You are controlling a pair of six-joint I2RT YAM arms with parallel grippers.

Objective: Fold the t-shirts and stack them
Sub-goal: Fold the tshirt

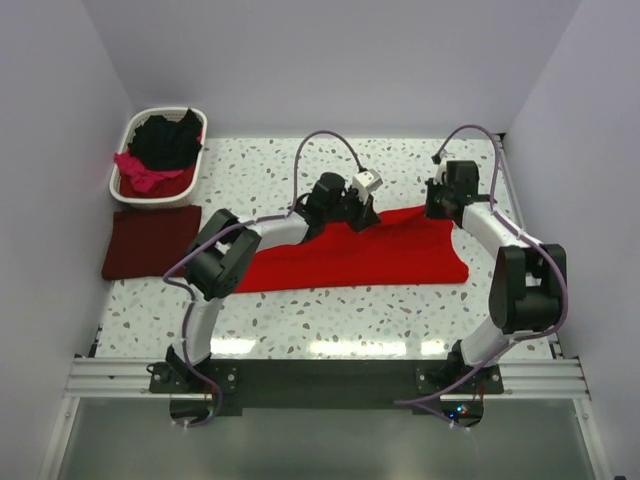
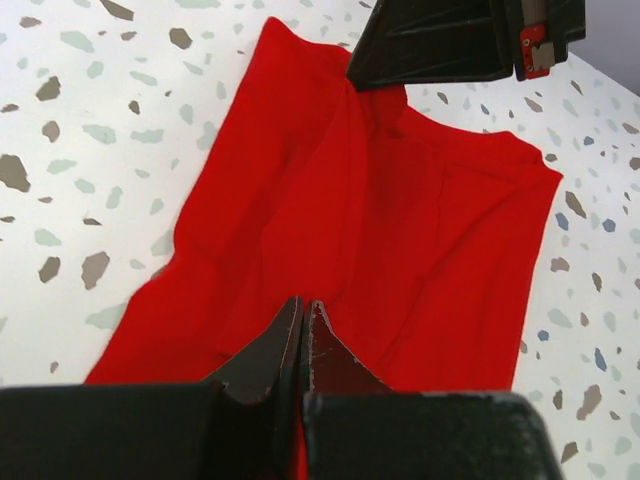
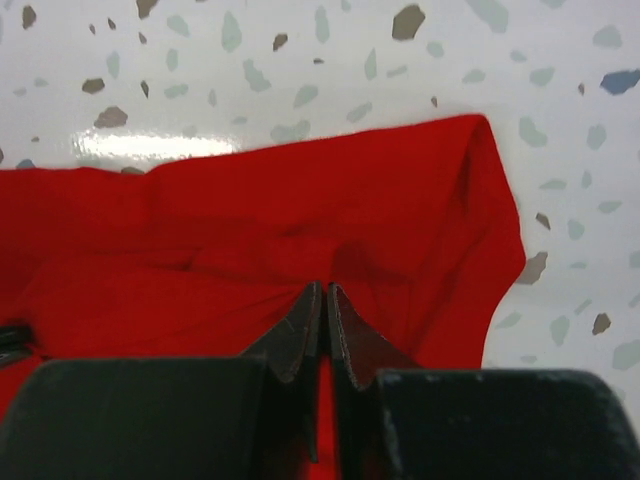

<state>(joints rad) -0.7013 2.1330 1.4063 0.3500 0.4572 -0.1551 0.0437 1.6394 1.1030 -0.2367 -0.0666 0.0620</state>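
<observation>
Left claw [image 2: 303,308], right claw [image 3: 325,292] pinching bright red cloth t-shirt [image 1: 390,255], folding it; next likely needing held edge laid down and released.

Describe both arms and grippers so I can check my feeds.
The left arm and right arm match: white links, black joint housings, looping lilac cables. The left gripper and right gripper each have two black wedge-shaped fingers tapering to points.
</observation>
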